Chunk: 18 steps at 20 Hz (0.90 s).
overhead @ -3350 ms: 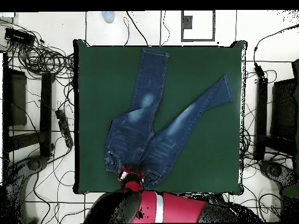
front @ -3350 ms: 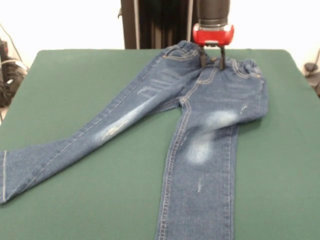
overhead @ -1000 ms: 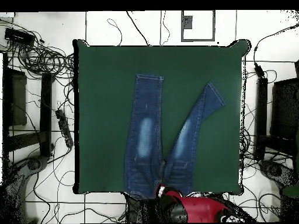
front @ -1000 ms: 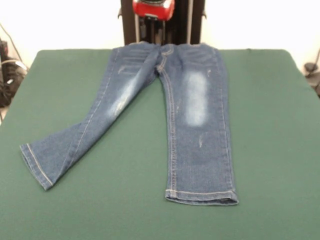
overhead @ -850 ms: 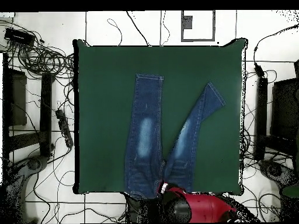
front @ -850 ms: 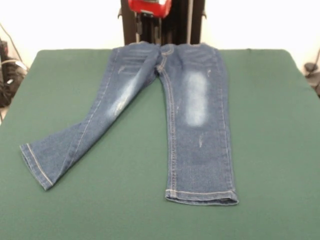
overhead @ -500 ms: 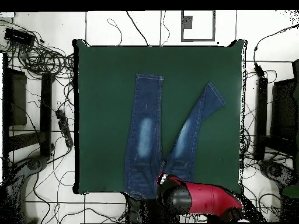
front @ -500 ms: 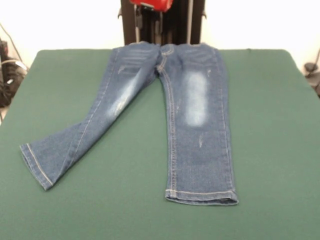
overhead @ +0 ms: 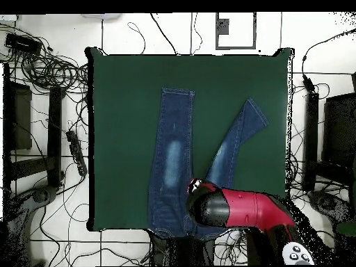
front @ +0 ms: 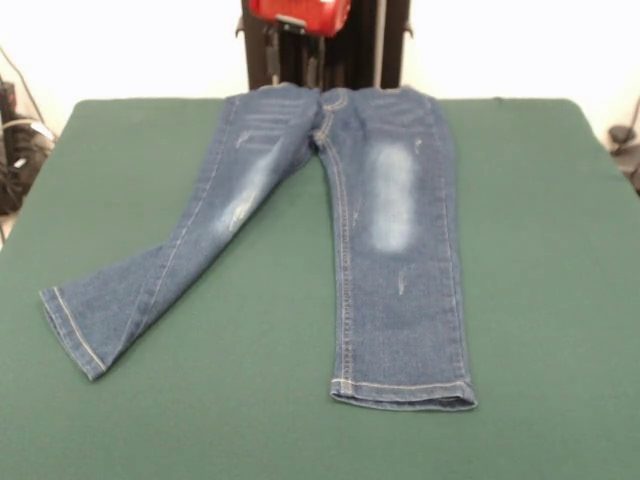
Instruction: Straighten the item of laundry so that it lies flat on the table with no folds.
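The jeans point(front: 340, 230) lay flat on the table point(front: 550, 250), legs stretching away below the gripper point(front: 298, 14), whose finger state I could not tell; a low pass might have snagged the waistband and rucked it

Robotics lab / test cell. Surface point(overhead: 118, 104) is a big rectangle covered in dark green felt, standing on a white tiled floor point(overhead: 125, 31). Loose black cables point(overhead: 52, 69) are tangled all round it, with dark equipment racks point(overhead: 17, 118) along both sides. Red and black arm point(overhead: 243, 212) reaches over the near edge from a black pedestal point(front: 325, 50). Plain white wall behind it in the front view.
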### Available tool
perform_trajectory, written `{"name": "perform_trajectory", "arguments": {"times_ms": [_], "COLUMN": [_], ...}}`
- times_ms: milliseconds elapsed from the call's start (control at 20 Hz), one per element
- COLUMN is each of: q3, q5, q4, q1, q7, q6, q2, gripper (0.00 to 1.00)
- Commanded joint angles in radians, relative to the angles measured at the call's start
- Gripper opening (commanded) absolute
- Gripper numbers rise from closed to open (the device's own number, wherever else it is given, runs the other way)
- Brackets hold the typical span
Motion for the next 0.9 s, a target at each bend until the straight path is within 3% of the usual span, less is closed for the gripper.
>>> {"name": "perform_trajectory", "arguments": {"times_ms": [50,300,900], "q3": [0.113,0.095,0.116], "q5": [0.063,0.079,0.104], "q4": [-0.257,-0.373,-0.713], "q1": [0.049,0.067,0.053], "q7": [0.005,0.026,-0.056], "q6": [0.119,0.144,0.396], "q2": [0.125,0.199,0.307], "gripper": [1.00,1.00,1.00]}}
